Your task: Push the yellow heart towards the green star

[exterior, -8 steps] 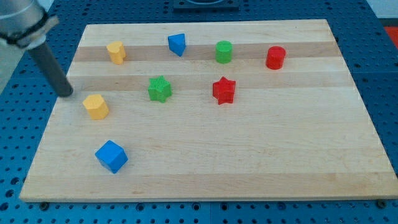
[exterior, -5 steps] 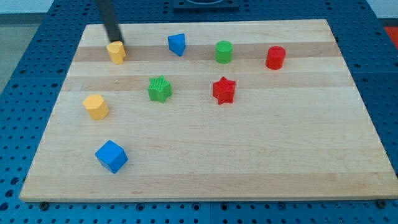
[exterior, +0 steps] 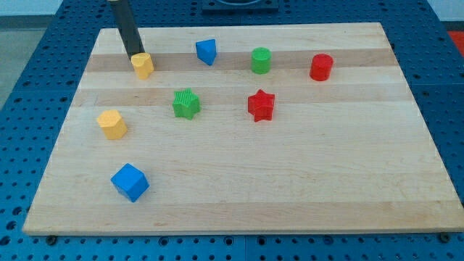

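The yellow heart (exterior: 143, 65) lies near the board's top left. My tip (exterior: 135, 57) touches its upper left side, with the dark rod rising toward the view's top. The green star (exterior: 186, 104) lies to the lower right of the heart, about a block's width of bare wood away from it.
A second yellow block (exterior: 112, 124) lies at the left and a blue cube (exterior: 130, 182) at the lower left. A blue block (exterior: 206, 51), a green cylinder (exterior: 261, 60) and a red cylinder (exterior: 321, 67) line the top. A red star (exterior: 261, 105) lies right of the green star.
My tip swung from the board's left edge up to the yellow heart, then nudged it slightly right and down. The other blocks have not moved.
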Controlling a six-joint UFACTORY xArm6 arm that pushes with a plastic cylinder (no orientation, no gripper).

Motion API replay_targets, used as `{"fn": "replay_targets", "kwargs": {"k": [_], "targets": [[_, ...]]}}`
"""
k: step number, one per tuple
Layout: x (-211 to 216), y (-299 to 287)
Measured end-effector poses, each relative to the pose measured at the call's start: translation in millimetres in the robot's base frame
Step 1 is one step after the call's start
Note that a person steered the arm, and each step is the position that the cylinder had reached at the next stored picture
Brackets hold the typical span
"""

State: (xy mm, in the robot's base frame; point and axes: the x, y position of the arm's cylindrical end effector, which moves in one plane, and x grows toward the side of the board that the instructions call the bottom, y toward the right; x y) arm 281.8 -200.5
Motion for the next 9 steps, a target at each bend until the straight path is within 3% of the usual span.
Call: {"fn": "replay_targets", "kwargs": {"k": [2, 4, 5, 7, 9], "targets": [[0.5, 12.6], [20.4, 112.3], [9.6, 112.9], [-5.7, 59.4], [31.1, 33.8]]}}
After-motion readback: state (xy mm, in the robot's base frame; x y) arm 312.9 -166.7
